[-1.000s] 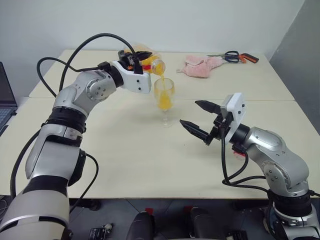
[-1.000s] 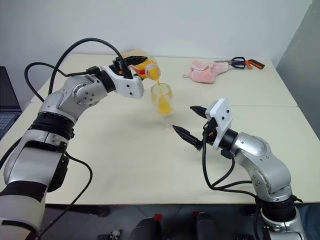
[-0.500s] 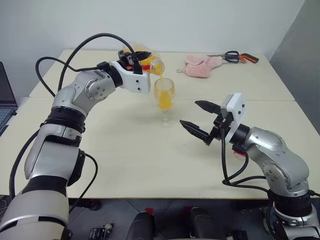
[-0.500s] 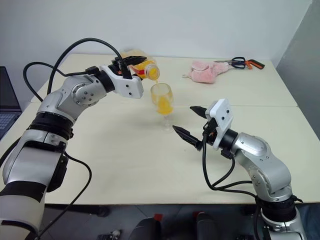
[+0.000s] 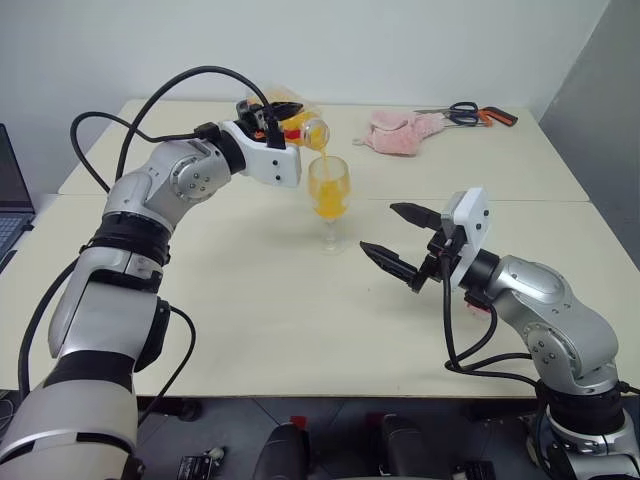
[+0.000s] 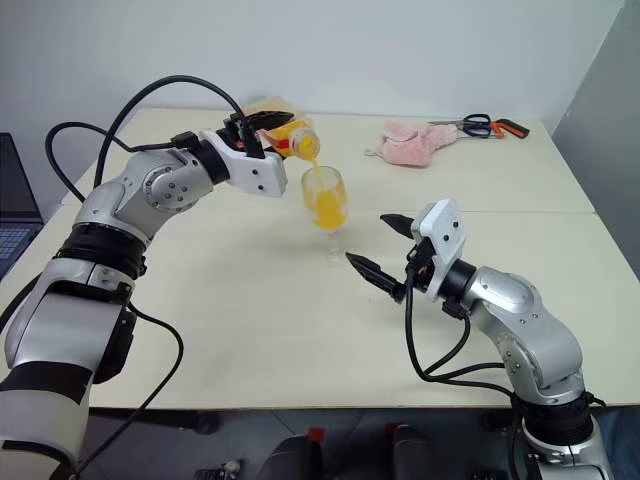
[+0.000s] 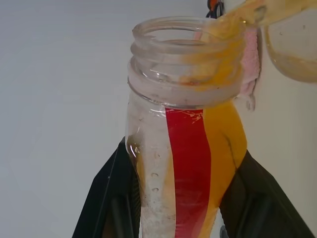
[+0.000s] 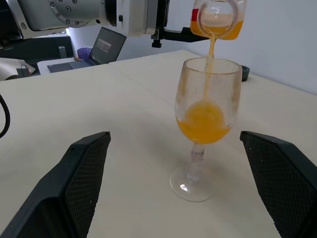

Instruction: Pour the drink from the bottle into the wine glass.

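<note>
My left gripper (image 5: 281, 116) is shut on the bottle (image 5: 303, 127), which is uncapped and tipped mouth-down over the wine glass (image 5: 329, 195). A thin orange stream of the drink (image 8: 210, 52) falls from the bottle's mouth into the bowl. The glass stands upright on the table (image 5: 300, 320), its bowl about a third full of orange liquid (image 8: 203, 122). The left wrist view shows the bottle's (image 7: 188, 148) red label stripe between the black fingers (image 7: 106, 198). My right gripper (image 5: 398, 240) is open, hovering to the right of the glass with nothing between its fingers.
A pink cloth (image 5: 400, 131) and scissors with black and orange handles (image 5: 468, 114) lie at the table's far right. A laptop (image 5: 12, 205) sits off the table's left edge. A seam (image 5: 520, 201) crosses the table behind the glass.
The drink keeps streaming into the glass. Both arms hold still.
</note>
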Robot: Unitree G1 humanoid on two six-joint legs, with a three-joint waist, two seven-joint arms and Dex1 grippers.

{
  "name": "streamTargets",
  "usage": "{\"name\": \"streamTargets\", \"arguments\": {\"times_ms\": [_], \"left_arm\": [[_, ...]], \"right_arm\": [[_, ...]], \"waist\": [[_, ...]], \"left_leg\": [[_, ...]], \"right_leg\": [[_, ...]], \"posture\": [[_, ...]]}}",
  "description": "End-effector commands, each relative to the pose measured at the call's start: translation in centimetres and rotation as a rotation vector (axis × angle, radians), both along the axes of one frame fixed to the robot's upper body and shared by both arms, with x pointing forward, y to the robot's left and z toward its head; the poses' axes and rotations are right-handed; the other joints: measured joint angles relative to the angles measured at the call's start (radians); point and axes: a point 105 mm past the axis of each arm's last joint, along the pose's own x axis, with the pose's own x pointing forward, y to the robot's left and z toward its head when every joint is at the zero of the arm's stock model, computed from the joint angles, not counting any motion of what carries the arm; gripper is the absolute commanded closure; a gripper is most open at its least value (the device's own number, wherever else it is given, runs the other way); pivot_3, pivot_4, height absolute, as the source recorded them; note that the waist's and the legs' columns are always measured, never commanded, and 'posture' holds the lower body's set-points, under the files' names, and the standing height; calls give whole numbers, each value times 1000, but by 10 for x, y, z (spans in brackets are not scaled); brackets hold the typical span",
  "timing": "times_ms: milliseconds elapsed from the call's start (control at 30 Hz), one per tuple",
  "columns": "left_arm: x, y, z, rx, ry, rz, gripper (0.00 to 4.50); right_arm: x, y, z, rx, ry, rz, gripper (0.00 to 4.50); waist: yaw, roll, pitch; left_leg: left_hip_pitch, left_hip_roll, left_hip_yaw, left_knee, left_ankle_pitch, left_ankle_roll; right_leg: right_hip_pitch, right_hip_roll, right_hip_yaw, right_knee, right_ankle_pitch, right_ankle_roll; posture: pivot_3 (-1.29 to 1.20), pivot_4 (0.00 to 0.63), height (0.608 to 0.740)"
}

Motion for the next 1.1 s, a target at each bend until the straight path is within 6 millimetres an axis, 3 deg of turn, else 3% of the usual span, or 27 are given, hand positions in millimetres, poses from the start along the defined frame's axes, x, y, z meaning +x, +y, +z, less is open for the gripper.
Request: {"name": "streamTargets", "arguments": {"times_ms": [33, 1100], "left_arm": [[-5, -2, 28, -11, -88, -20, 2865], [-5, -1, 28, 3, -102, -16, 2865]], "right_arm": [[-5, 1, 8, 12, -40, 21, 0], [-6, 4, 7, 14, -36, 32, 0]], "waist": [[0, 0, 0], [0, 0, 0]], "left_leg": [[0, 0, 0, 0, 0, 0], [0, 0, 0, 0, 0, 0]], "right_leg": [[0, 0, 0, 0, 0, 0], [0, 0, 0, 0, 0, 0]], "posture": [[0, 150, 740], [0, 150, 740]]}}
